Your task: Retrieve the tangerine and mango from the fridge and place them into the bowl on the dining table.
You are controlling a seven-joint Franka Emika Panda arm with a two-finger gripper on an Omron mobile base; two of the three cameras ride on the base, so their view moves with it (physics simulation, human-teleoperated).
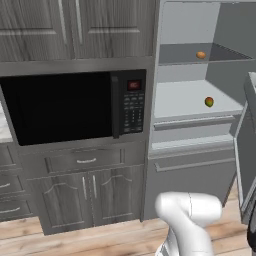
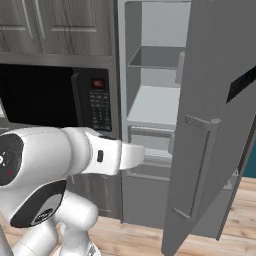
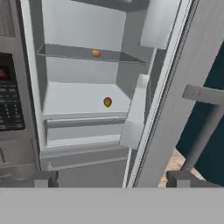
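Note:
The fridge (image 1: 192,165) stands open, its door (image 2: 215,125) swung out to the right. The tangerine (image 1: 200,55) lies on the upper shelf, toward the back; it is also the orange fruit (image 3: 96,53) in the hand view. The mango (image 1: 209,102) rests on the lower shelf near its right front, and the hand view shows the same mango (image 3: 107,102). My gripper (image 3: 113,179) is open in front of the fridge, well short of both fruits, with nothing between its fingertips (image 3: 43,179). The bowl and the dining table are out of view.
A black microwave (image 1: 70,105) sits in grey cabinets left of the fridge, with drawers and doors below. The open door's handle (image 3: 205,94) juts out at the right of the hand view. Door bins (image 3: 135,113) line the inner door. The floor is wood.

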